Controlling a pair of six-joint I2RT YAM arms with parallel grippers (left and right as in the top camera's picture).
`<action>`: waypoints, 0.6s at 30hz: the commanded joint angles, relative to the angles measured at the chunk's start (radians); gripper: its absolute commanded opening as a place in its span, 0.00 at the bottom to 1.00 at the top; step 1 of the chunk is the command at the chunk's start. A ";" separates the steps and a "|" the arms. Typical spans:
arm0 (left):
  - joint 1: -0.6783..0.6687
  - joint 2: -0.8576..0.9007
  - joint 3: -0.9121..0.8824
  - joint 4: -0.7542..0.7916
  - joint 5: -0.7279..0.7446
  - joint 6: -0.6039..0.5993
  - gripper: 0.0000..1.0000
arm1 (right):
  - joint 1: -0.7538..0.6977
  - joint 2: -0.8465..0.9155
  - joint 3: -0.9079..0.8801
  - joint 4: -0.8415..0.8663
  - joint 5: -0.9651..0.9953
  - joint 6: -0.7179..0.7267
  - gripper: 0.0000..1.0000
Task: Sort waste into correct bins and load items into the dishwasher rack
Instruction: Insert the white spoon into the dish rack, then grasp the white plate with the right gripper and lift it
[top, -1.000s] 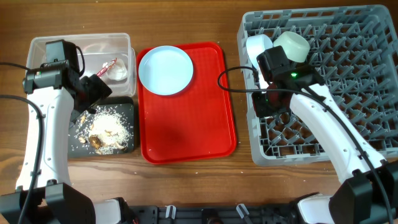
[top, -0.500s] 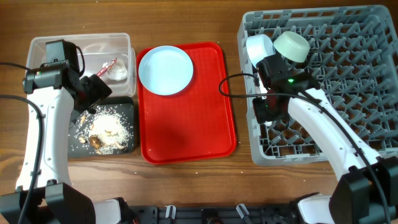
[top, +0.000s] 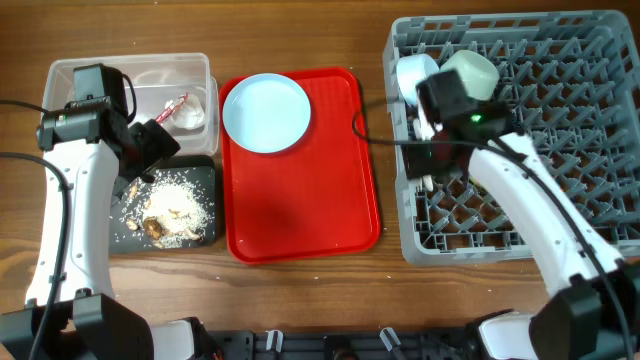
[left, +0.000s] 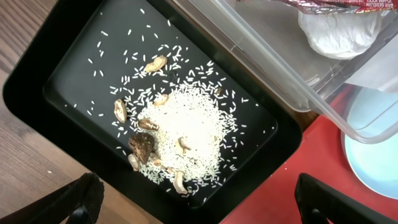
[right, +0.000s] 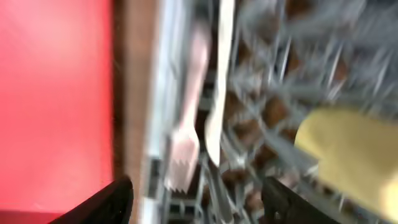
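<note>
The grey dishwasher rack (top: 560, 110) holds the light blue bowl (top: 413, 73) and the pale green bowl (top: 472, 70) at its back left. My right gripper (top: 432, 165) hovers open and empty over the rack's left edge. The blurred right wrist view shows it (right: 199, 208) above the pink fork (right: 184, 152), the white spoon (right: 219, 93) and the yellow cup (right: 348, 155) in the rack. The light blue plate (top: 266, 112) lies on the red serving tray. My left gripper (top: 150, 148) (left: 202, 208) is open and empty above the black tray (top: 205, 175) holding rice and brown scraps (left: 186, 124). The red-and-white wrapper (top: 176, 104) lies in the clear tub (top: 75, 75).
The flat red serving tray (top: 300, 200) sits between the bins and the rack, bare apart from the plate at its back left. A crumpled white wad (left: 339, 31) lies in the clear tub beside the wrapper. Wooden table (top: 390, 300) runs along the front.
My right arm has shifted a little toward the back over the rack's left side; its wrist view is motion-blurred. The left arm has not moved.
</note>
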 joint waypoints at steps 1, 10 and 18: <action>0.004 -0.015 0.002 0.003 -0.005 -0.017 1.00 | 0.012 -0.008 0.154 0.071 -0.268 0.003 0.66; 0.004 -0.015 0.002 0.003 -0.005 -0.017 1.00 | 0.192 0.238 0.314 0.378 -0.287 0.118 0.68; 0.004 -0.015 0.002 0.003 -0.005 -0.017 1.00 | 0.200 0.619 0.618 0.211 -0.241 0.160 0.72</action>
